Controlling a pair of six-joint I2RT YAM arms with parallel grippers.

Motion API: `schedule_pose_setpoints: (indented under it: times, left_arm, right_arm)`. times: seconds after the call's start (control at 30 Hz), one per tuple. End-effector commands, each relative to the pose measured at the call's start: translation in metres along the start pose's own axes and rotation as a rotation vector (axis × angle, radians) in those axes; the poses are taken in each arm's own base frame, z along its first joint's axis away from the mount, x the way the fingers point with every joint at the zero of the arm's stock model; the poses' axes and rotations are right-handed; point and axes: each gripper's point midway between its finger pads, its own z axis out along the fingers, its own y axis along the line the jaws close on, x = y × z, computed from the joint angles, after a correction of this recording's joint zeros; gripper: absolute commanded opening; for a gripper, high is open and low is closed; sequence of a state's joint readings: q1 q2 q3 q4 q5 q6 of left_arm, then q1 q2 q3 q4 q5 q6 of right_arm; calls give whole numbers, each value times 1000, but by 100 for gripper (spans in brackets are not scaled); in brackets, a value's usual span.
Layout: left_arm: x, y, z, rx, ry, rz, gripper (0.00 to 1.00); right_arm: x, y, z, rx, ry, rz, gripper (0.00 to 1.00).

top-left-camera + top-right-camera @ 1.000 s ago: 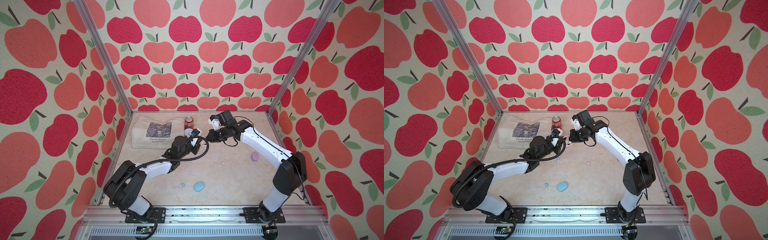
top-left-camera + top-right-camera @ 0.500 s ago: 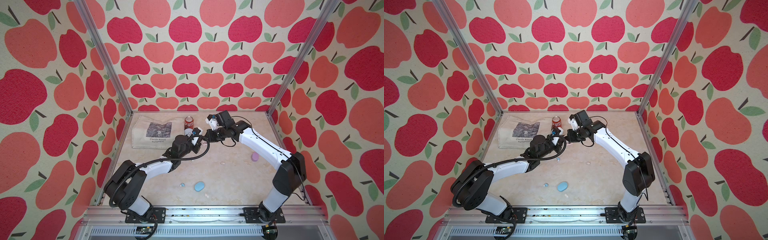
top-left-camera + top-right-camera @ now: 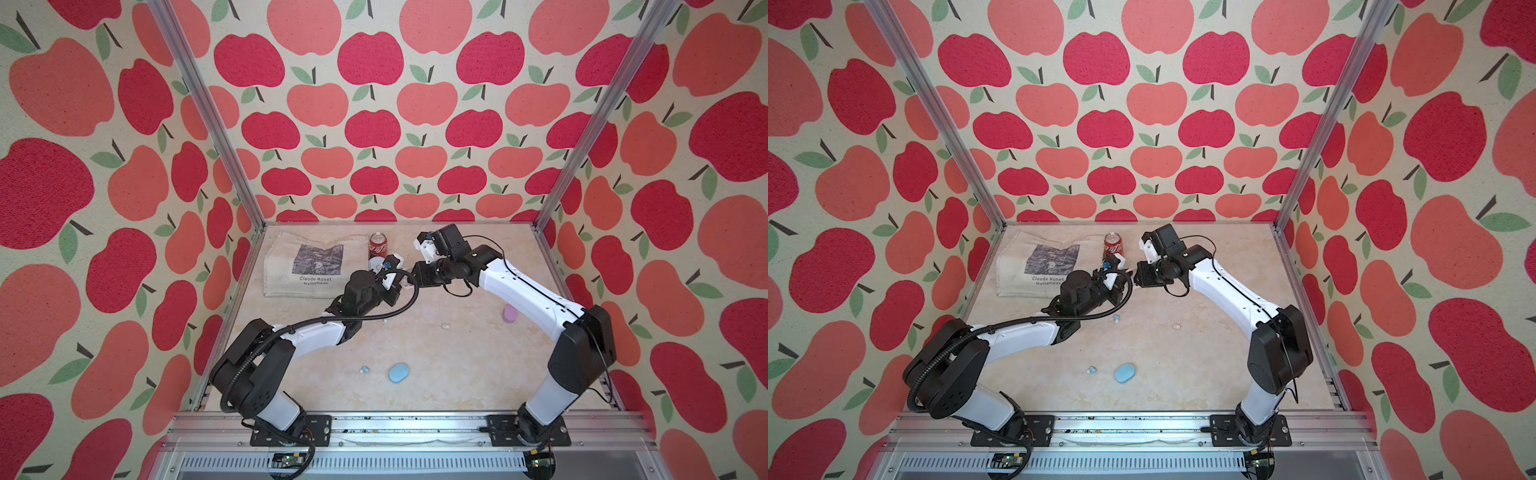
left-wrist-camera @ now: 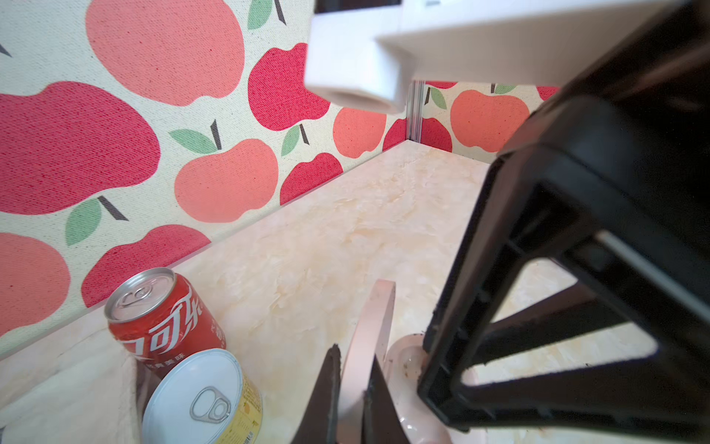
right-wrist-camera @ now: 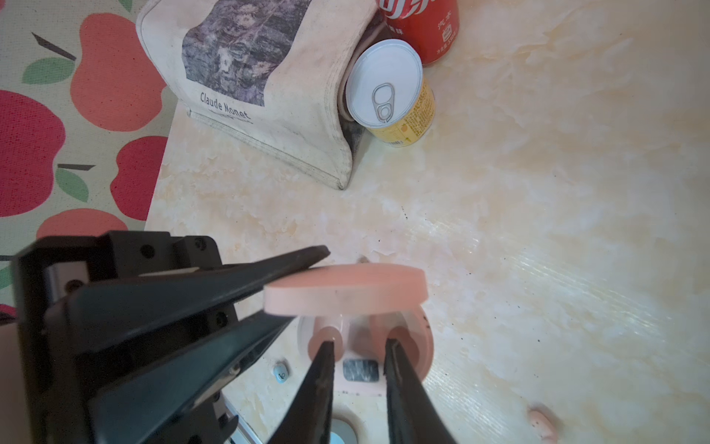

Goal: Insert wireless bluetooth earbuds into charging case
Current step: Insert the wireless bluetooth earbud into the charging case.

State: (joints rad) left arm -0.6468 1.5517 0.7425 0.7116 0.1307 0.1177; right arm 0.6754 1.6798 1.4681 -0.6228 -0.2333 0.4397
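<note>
one pink earbud (image 5: 541, 423) lies loose on the table (image 5: 538, 192), near the open pink case (image 5: 420, 346) but apart from it. a blue earbud (image 5: 281, 372) lies on the table below the left arm's fingers. a second blue earbud (image 3: 365, 369) sits well apart at the front of the table, just beside the closed blue case (image 3: 399, 372). inside the pink case you see two rounded pink shapes, one in each well. you cannot tell from these views whether either is a seated bud or an empty socket.

the pink case is held up over the table, between your two grippers. your left gripper (image 5: 307, 288) is clamped on the raised lid (image 5: 357, 294), one finger on each face. your right gripper (image 5: 357, 346) has its tips parted over the case's base, one tip at each well, with nothing between them. whether the tips touch the base, you cannot tell.

a purple case (image 3: 509, 313) lies alone beside the right forearm, well away from the pink one. behind the pink case a red soda can (image 3: 378, 247) stands upright. a yellow can (image 5: 384, 84) with a white pull-tab top is just beside it, against the edge of a canvas bag (image 3: 307, 266) printed "claude monet".
</note>
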Motion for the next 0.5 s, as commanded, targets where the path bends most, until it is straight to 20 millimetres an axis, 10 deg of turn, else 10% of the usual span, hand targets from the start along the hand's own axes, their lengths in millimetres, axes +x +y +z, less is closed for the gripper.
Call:
schedule_pose_setpoints:
  times: [0.0,0.47]
  left_arm:
    - [8,10,-1,-42,-4,-29,0]
    - [-2,24,-36,-96,-21,-56,0]
  right_arm:
    - [-7,-11,-16,35,-65,-9,29]
    - [38,-80,-14,243,74,103,38]
